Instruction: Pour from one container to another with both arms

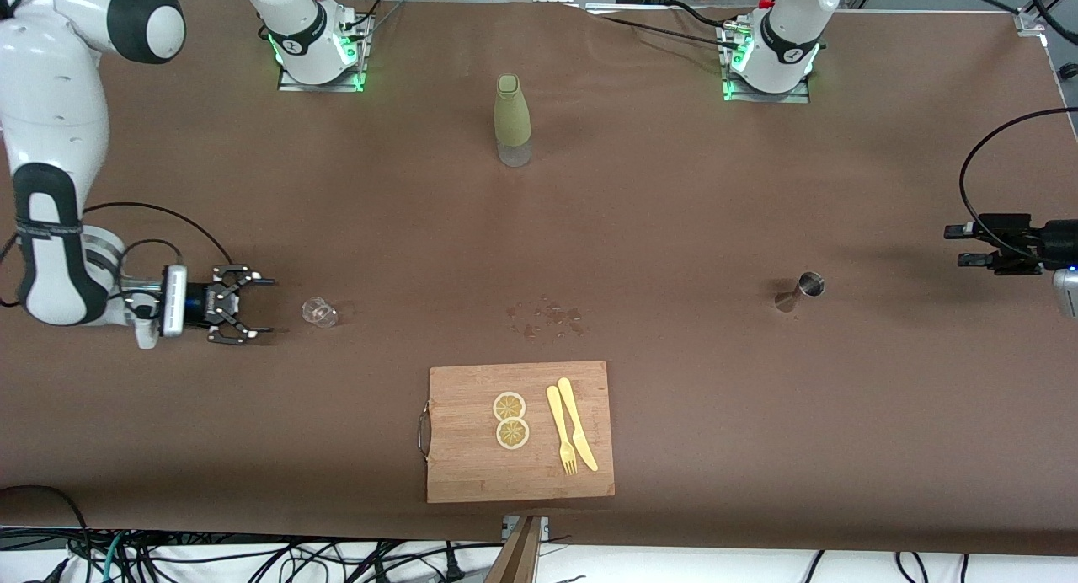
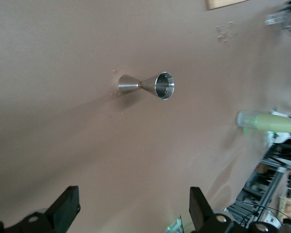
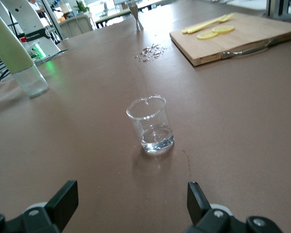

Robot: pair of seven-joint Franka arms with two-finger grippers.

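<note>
While upright, glass; jigger apart

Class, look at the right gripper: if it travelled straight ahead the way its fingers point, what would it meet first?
Most likely the small clear glass. The right gripper is open, low over the table, and aimed at the glass, with only bare table between them. Its exact height is hard to judge.

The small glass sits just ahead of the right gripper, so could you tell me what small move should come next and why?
Probably ease the right gripper forward around the glass and close: its fingers are open, level with the upright glass, which stands free. The left gripper waits open near the jigger.
</note>
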